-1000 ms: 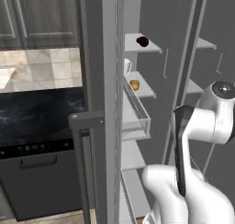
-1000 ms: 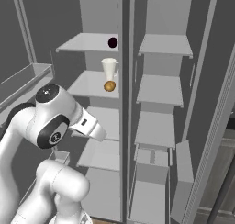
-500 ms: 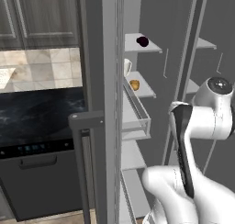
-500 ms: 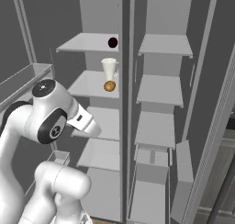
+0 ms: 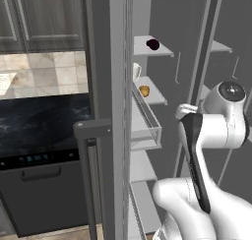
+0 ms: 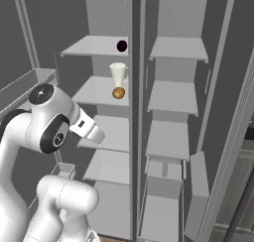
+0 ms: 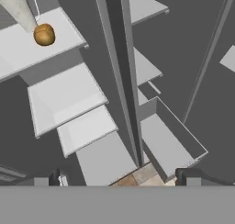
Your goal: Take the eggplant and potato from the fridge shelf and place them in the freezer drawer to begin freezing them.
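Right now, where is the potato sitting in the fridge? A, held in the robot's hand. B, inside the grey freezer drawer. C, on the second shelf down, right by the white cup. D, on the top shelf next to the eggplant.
C: the potato rests on the second shelf directly in front of the white cup, one shelf below the eggplant.

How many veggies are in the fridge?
2. The eggplant sits on the top left shelf; the potato sits one shelf below, beside the white cup. Others may be hidden.
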